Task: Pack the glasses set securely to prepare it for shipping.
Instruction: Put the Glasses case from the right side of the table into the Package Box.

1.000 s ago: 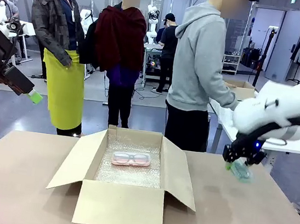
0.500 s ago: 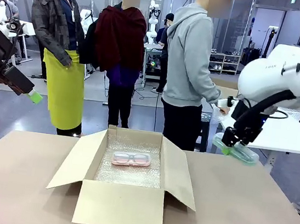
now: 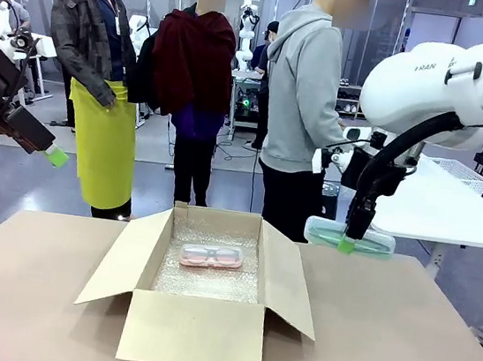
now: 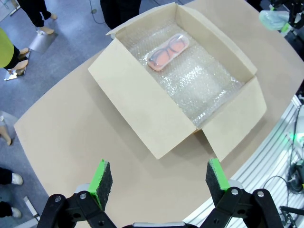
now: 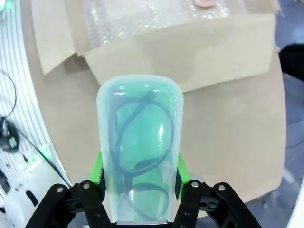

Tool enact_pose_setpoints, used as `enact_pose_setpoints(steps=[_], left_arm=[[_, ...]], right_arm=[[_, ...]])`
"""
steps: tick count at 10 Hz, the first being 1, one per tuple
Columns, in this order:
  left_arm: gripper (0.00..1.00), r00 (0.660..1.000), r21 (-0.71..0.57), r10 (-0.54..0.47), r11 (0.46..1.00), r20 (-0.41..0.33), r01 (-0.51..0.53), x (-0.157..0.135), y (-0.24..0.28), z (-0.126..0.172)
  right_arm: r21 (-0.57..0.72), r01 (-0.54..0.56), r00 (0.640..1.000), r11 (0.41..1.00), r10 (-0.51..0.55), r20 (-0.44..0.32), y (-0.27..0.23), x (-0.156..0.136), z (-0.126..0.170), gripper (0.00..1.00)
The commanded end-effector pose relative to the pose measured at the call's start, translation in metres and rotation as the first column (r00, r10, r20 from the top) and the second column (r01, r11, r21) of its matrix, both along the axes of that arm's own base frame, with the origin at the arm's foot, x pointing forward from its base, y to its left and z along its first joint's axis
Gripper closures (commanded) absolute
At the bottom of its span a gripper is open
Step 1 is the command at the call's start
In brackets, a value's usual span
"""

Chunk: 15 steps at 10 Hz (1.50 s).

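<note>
My right gripper (image 3: 346, 242) is shut on the mint green case (image 3: 350, 237), held level in the air just right of the open cardboard box (image 3: 195, 330). In the right wrist view that green case (image 5: 140, 147), dark glasses inside, sits between the green pads (image 5: 97, 170) above the box's right flap (image 5: 190, 57). The pink case (image 3: 211, 256) lies on bubble wrap at the back of the box; the left wrist view shows the pink case (image 4: 165, 52) from high above. My left gripper (image 4: 159, 178) is open with nothing between its fingers, and it is raised at the far left in the front view (image 3: 49, 153).
The tan table (image 3: 398, 344) carries the box at its middle, flaps spread to both sides. A person in a grey hoodie (image 3: 302, 91) stands beyond the far edge, turned toward a white side table (image 3: 450, 217). More people stand farther back.
My right arm has lifted the green case off the table at the right and carried it up and left toward the box. The person has stepped left. The left arm stays still.
</note>
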<state>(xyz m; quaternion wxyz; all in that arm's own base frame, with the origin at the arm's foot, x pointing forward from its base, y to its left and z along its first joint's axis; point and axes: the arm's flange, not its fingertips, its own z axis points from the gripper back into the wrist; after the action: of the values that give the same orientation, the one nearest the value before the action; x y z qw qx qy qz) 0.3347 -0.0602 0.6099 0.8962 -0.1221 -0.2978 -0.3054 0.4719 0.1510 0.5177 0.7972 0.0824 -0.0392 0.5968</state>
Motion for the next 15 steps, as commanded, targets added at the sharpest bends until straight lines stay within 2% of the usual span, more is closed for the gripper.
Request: enact_pose_setpoints(steps=[1,2,5,6,7,8,10,11,13,15], left_arm=[[0.0,1.0,-0.012,-0.01,1.0,0.002,0.01,-0.001,0.001,0.001],[0.0,1.0,-0.012,-0.01,1.0,0.002,0.01,-0.001,0.001,0.001],[0.0,1.0,-0.012,-0.01,1.0,0.002,0.01,-0.001,0.001,0.001],[0.0,1.0,-0.012,-0.01,1.0,0.002,0.01,-0.001,0.001,0.001],[0.0,1.0,-0.012,-0.01,1.0,0.002,0.01,-0.001,0.001,0.001],[0.0,1.0,-0.012,-0.01,1.0,0.002,0.01,-0.001,0.001,0.001],[0.0,1.0,-0.012,-0.01,1.0,0.002,0.01,-0.001,0.001,0.001],[0.0,1.0,-0.012,-0.01,1.0,0.002,0.01,-0.001,0.001,0.001],[0.0,1.0,-0.012,-0.01,1.0,0.002,0.01,-0.001,0.001,0.001],[0.0,1.0,-0.012,-0.01,1.0,0.002,0.01,-0.001,0.001,0.001]], right_arm=[[-0.05,0.047,0.992,0.998,-0.041,0.119,-0.006,-0.003,-0.005,0.75],[0.0,0.0,1.0,1.0,0.0,0.0,0.0,0.0,0.0,0.75],[0.0,0.0,1.0,1.0,0.0,0.0,0.0,0.0,0.0,0.75],[-0.015,-0.008,1.0,1.0,0.008,0.018,-0.001,0.0,-0.002,0.36],[-0.052,-0.14,0.983,0.989,0.145,0.113,0.02,0.0,0.006,0.36],[-0.059,-0.26,0.952,0.964,0.266,0.148,0.046,0.002,0.011,0.36],[-0.092,-0.385,0.909,0.918,0.395,0.134,0.098,0.008,0.01,0.36],[-0.108,-0.407,0.904,0.907,0.417,0.098,0.122,0.014,0.002,0.36],[-0.119,-0.438,0.887,0.891,0.45,0.105,0.17,0.029,-0.024,0.36],[-0.151,-0.382,0.896,0.912,0.406,0.182,0.213,0.033,-0.061,0.36]])
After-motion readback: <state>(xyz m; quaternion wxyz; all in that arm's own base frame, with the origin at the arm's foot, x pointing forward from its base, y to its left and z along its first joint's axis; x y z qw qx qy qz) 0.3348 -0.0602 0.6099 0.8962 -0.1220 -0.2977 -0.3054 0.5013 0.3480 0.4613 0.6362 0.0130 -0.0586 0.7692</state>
